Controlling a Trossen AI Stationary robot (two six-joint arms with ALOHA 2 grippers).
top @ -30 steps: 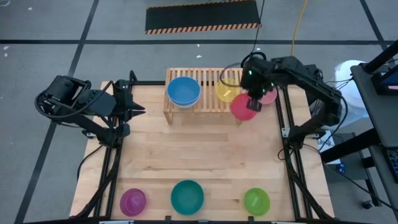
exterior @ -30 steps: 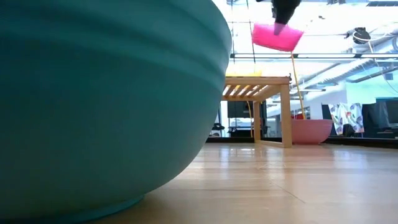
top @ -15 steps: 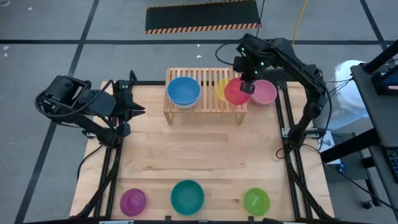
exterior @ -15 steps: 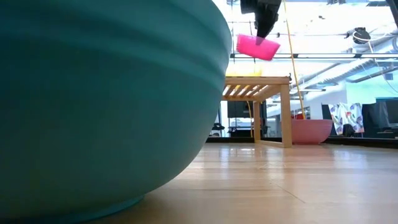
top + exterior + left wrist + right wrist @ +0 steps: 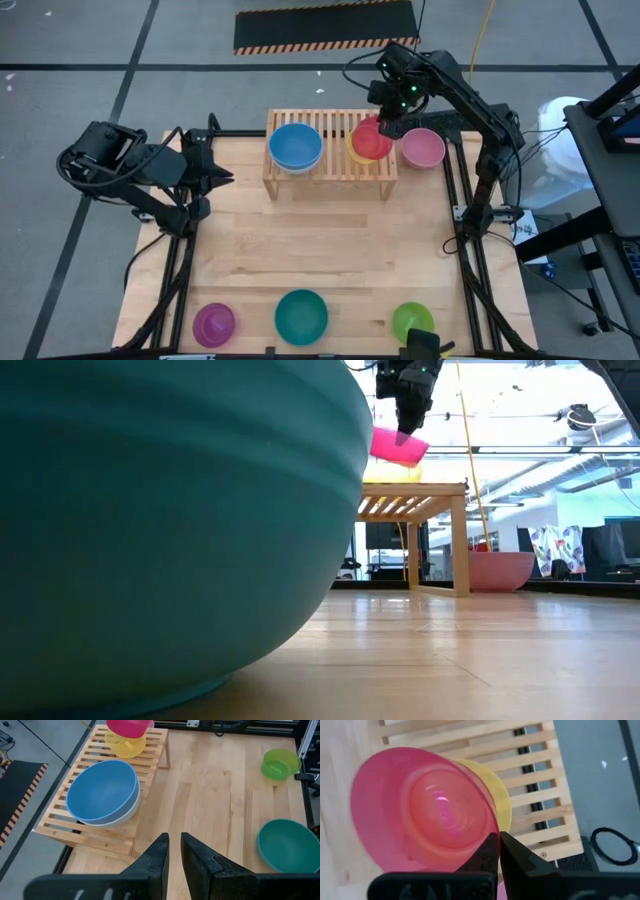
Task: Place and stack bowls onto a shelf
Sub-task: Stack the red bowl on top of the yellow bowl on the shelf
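The light-wood shelf point(image 5: 330, 150) stands at the table's far edge. On it sit a blue bowl point(image 5: 295, 145), nested in a white one point(image 5: 117, 817), and a yellow bowl point(image 5: 502, 802). My right gripper point(image 5: 389, 127) is shut on a red bowl point(image 5: 372, 141), which hangs just above the yellow bowl. A pink bowl point(image 5: 422, 148) rests on the table right of the shelf. My left gripper point(image 5: 174, 845) waits at the table's left side, its fingers a little apart with nothing between them. My right gripper pinches the red bowl's rim point(image 5: 490, 831) between its two fingers, one inside the bowl and one outside. The fingers slant down from the far right. The bowl hangs tilted point(image 5: 398, 446), mouth up, clear of the shelf and the yellow bowl.
Along the near edge stand a purple bowl point(image 5: 213, 322), a large teal bowl point(image 5: 301, 316) and a green bowl point(image 5: 412, 322). The teal bowl fills the left half of the low view. Bare wood lies between the shelf and these bowls.
My right gripper has carried the red bowl from beside the shelf's near right corner toward the far edge and leftward, to above the yellow bowl. It stays shut on the bowl, which hangs tilted and clear.
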